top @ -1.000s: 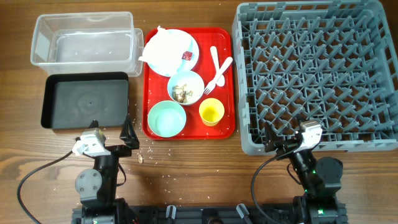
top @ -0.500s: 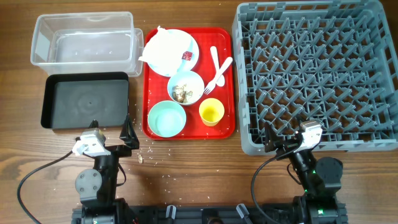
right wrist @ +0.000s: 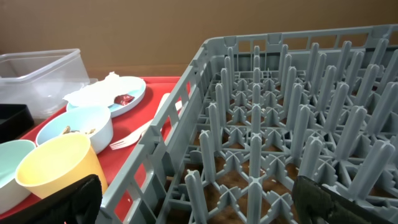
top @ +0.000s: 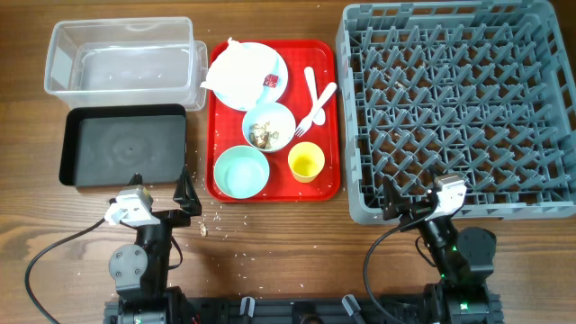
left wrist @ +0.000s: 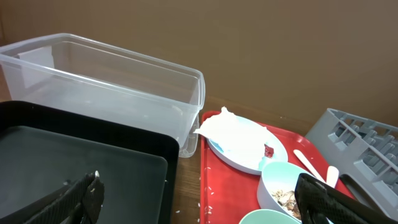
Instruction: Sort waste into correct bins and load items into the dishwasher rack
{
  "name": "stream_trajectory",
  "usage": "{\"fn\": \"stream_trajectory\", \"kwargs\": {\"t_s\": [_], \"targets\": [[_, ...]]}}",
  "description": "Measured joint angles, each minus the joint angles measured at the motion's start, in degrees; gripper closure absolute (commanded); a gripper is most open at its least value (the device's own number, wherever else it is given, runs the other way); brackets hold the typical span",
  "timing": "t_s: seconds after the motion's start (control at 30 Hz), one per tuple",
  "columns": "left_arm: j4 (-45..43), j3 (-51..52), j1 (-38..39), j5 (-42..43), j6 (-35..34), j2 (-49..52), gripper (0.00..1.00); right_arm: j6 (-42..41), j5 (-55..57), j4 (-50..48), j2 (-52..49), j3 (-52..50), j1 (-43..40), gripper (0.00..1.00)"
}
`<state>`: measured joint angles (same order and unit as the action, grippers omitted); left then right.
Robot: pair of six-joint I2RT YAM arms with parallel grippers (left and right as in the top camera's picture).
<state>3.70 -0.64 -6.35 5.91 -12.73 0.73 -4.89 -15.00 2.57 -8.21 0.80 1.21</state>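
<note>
On the red tray sit a pale blue plate point(top: 252, 76) with a white napkin point(top: 236, 72) and a red wrapper point(top: 270, 81), a mint bowl of food scraps point(top: 268, 127), an empty mint bowl point(top: 241, 172), a yellow cup point(top: 306, 162), and a white fork and spoon point(top: 315, 94). The clear tub point(top: 121, 56) and black tray point(top: 124, 144) lie at the left. The grey rack point(top: 459, 103) is at the right. My left gripper point(top: 162, 202) is open and empty near the black tray's front edge. My right gripper point(top: 416, 205) is open and empty at the rack's front edge.
The red serving tray point(top: 328, 117) lies between the bins and the rack. Crumbs point(top: 216, 225) are scattered on the wood in front of it. In the right wrist view the rack's pegs point(right wrist: 255, 124) fill the space between my fingers.
</note>
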Motion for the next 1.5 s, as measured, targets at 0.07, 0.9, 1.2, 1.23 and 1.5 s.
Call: {"fn": "stream_trajectory", "kwargs": {"t_s": [0.07,0.9,1.2,1.23,1.5], "targets": [[-0.02,0.0,0.0,0.02,0.0,0.0,0.0,0.0,0.0,0.0,0.0,0.0,0.0,0.0],[-7.65,0.22,0.0,10.27,-0.46,0.04,0.0,-2.4,-4.46,-13.55,-0.15,0.09,0.0,0.0],[-6.32,-13.94,0.0,17.49,0.0,16.06,0.0,2.25,-12.02,-13.79,-11.91,11.17,0.0,0.0],[-5.01,-15.65,0.0,18.43,0.04,18.69,0.0,2.43,-13.03,-13.4,-14.14,12.63,0.0,0.0],[22.01,-48.59,0.2,23.15,2.23,52.02,0.0,4.68,-20.61,5.38,-36.7,36.79,0.04,0.0]]}}
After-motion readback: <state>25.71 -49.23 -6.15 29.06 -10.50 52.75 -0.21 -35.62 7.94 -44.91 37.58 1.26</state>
